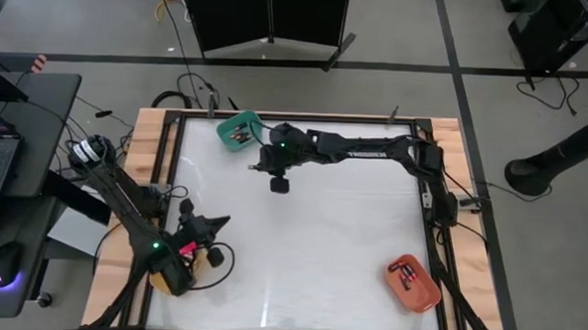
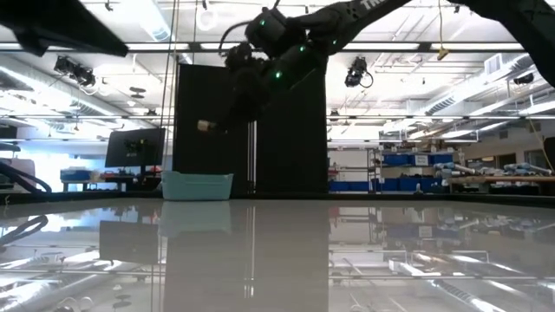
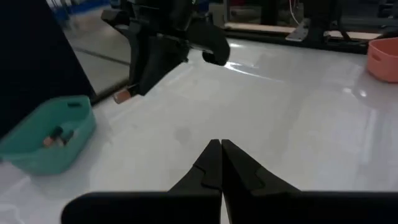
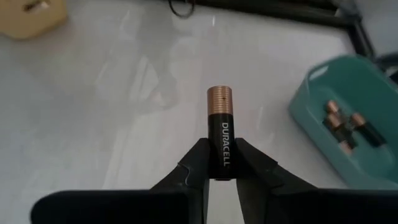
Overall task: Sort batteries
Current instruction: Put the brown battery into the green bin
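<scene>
One battery (image 4: 221, 118), black with a copper end, is held in the air by my right gripper (image 1: 278, 184) over the far left part of the table; it also shows in the low view (image 2: 205, 126) and the left wrist view (image 3: 124, 96). Close by at the far left stands a green bin (image 1: 238, 131) with several batteries lying in it (image 4: 345, 124). An orange bin (image 1: 413, 283) at the near right holds a few more. My left gripper (image 3: 221, 149) is shut on nothing at the near left (image 1: 220, 221). My right gripper pinches the battery's black body near its rear end (image 4: 222, 160) between its two fingers. The battery lies along the fingers, its copper end (image 4: 219, 99) sticking out ahead of the tips. The fingers slant downward, and the battery is lifted clear of the table.
A pale yellow bin (image 4: 31, 15) stands at the near left by my left arm. The white tabletop (image 1: 320, 256) is framed by a black rail and wooden edges. Cables lie beyond the far left corner (image 1: 193, 86).
</scene>
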Controlling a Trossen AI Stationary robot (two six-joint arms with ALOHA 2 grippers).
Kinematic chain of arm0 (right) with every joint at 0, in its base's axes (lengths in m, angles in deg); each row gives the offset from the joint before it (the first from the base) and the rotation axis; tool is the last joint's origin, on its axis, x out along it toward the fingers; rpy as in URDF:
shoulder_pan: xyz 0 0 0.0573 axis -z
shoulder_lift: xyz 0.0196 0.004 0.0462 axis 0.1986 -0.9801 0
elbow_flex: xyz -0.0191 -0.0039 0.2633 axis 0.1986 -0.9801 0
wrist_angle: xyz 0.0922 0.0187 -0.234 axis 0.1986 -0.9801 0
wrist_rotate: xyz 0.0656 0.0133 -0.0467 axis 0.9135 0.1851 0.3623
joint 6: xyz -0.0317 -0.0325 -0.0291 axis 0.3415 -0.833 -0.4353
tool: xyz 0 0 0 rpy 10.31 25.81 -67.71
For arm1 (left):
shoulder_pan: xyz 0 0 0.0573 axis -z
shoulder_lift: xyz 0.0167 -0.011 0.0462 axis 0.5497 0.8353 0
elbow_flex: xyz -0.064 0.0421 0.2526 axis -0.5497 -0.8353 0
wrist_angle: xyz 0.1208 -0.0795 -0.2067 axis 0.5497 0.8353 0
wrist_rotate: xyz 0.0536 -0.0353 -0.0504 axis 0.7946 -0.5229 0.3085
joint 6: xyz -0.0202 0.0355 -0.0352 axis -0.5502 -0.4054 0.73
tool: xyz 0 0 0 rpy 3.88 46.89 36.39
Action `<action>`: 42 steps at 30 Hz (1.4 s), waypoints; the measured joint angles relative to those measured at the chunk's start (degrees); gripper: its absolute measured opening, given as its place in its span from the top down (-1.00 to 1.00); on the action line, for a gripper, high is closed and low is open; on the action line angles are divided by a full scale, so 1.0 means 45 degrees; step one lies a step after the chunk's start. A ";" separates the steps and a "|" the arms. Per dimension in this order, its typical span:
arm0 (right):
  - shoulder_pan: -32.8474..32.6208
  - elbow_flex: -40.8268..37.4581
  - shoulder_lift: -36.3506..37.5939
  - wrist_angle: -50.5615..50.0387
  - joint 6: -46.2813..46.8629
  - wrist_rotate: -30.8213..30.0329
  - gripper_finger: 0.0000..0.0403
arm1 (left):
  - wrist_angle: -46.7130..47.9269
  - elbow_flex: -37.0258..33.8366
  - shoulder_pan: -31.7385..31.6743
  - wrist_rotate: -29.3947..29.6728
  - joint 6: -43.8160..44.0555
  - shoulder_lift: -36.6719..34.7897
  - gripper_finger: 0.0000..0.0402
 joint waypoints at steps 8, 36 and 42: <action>0.0036 -0.2280 0.1638 0.1872 -0.0152 0.0088 0.70 | -0.2397 0.0024 -0.1235 0.0086 -0.4440 -0.0605 0.99; -0.0465 -1.4384 0.5981 1.5867 0.3594 -0.1470 0.70 | -2.3600 -0.5062 -1.2377 -1.7321 -1.8180 -0.0242 0.98; -0.1537 -1.4197 0.5970 1.7453 0.3580 -0.2444 0.70 | -2.4181 -0.4909 -1.2753 -1.7403 -1.8271 0.0051 0.92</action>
